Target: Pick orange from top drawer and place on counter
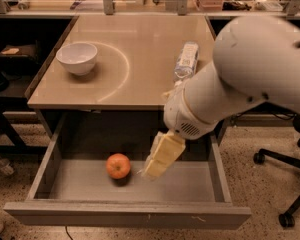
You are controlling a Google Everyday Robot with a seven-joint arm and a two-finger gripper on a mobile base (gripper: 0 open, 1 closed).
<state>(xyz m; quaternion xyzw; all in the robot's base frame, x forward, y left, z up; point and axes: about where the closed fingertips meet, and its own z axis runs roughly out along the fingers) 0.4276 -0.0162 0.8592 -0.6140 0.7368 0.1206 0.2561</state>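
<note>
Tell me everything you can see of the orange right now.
The orange is small, round and smooth-skinned, orange-red with a paler top. It sits whole on the floor of the open drawer, left of centre, clear of the walls. The gripper hangs just right of it in the view, inside the drawer, apparently not touching it.

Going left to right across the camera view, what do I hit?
White bowl on the counter → orange in the top drawer → gripper, in the drawer just right of the orange → plastic bottle lying on the counter.
</note>
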